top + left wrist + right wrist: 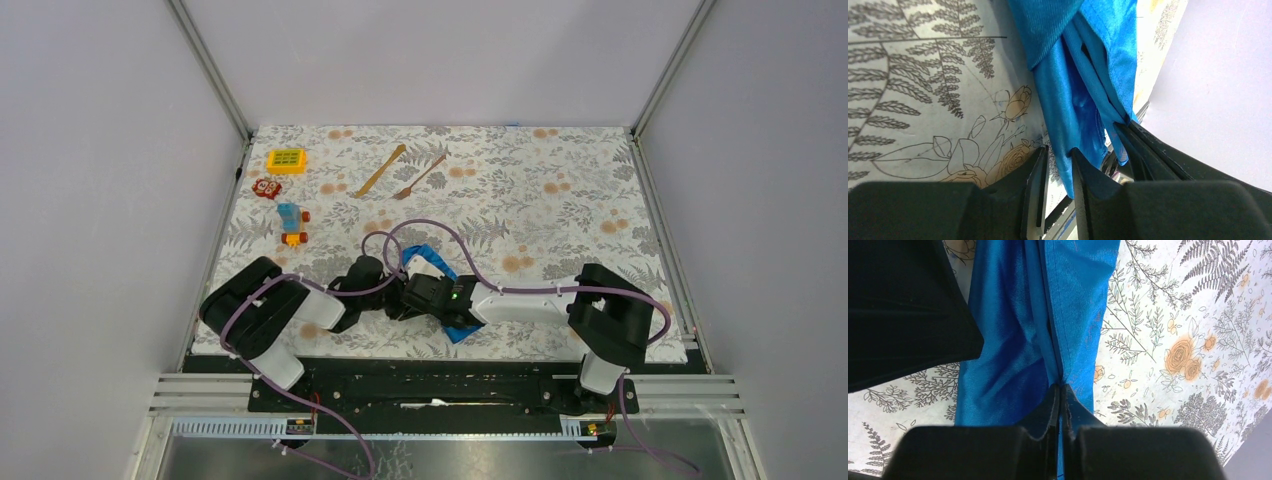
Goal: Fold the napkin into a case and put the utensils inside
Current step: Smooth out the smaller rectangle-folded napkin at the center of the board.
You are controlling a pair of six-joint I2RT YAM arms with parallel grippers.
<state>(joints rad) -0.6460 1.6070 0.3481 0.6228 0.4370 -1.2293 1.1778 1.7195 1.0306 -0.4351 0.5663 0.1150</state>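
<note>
The napkin [441, 266] sits bunched in the lower middle of the overhead view, where the two arms meet and most of it is hidden under them. It is not yet a flat strip, so I judge the step in hand to be the folding.

In the right wrist view, the right gripper [1062, 388] is pressed together on a ridge of the cloth, with blue folds running up the frame from its tips.

In the left wrist view, the left gripper [1058, 153] has its jaws a little apart. A hanging fold lies against one finger [1081, 181] and table shows through the gap, so it looks ready to pinch but not clamped.

- **Grip first:** the left jaws should close fully on that fold before either arm lifts, or the cloth will slip out on one side.
- **Moving the cloth:** the two arms should then draw apart evenly, so the cloth goes taut and its layers stop twisting. It can then be laid down flat, edge over edge.
- **Pace:** the cloth looks slick, so slow moves suit it.

The fork [420, 177] and knife [380, 170] lie side by side in the upper middle, well apart from the napkin. The fold should stay clear of them.
</note>
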